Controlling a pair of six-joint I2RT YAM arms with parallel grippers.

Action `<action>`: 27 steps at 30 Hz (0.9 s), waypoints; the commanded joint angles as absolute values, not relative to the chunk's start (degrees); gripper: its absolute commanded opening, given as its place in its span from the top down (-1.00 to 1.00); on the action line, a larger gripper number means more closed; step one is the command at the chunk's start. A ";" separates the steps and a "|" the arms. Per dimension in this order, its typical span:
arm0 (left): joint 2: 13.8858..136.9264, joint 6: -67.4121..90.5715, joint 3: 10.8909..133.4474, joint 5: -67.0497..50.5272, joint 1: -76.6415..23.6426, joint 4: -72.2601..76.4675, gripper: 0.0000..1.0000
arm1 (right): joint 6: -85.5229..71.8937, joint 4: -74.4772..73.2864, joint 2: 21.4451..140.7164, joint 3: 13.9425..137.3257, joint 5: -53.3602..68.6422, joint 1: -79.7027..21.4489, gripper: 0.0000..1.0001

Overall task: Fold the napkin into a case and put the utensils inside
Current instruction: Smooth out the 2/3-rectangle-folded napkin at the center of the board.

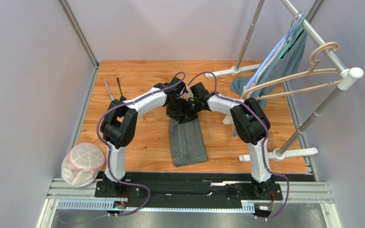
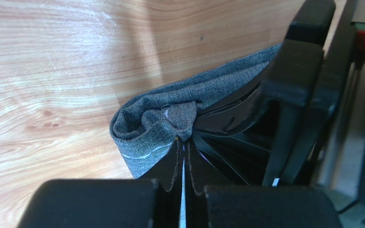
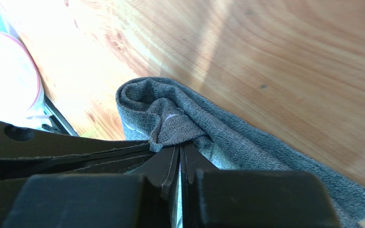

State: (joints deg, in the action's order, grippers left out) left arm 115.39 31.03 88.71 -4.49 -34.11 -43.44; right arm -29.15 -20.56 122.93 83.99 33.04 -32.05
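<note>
left fingers [image 2: 163,171] and right fingers [image 3: 160,171] each pinch the napkin [image 1: 187,142] edge (bunched, pale stitching showing).

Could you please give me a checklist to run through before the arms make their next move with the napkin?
1. Left gripper shut on the napkin's far edge: ok.
2. Right gripper shut on the same edge: ok.
3. Near part of napkin flat on the table: ok.
4. Knife and spoon clear of the napkin: ok.
5. Edge smooth between the grips: not ok, it is bunched.
6. All layers pinched: cannot tell.
</note>
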 commanded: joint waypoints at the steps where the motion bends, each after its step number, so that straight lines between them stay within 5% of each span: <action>1: 117.50 35.06 89.82 -7.30 -34.63 -37.63 1.00 | -30.06 -18.28 123.75 85.87 33.14 -31.03 0.91; 27: 117.68 44.12 85.61 -3.34 -34.54 -27.07 1.00 | -37.18 -7.29 100.55 52.04 37.71 -37.70 0.92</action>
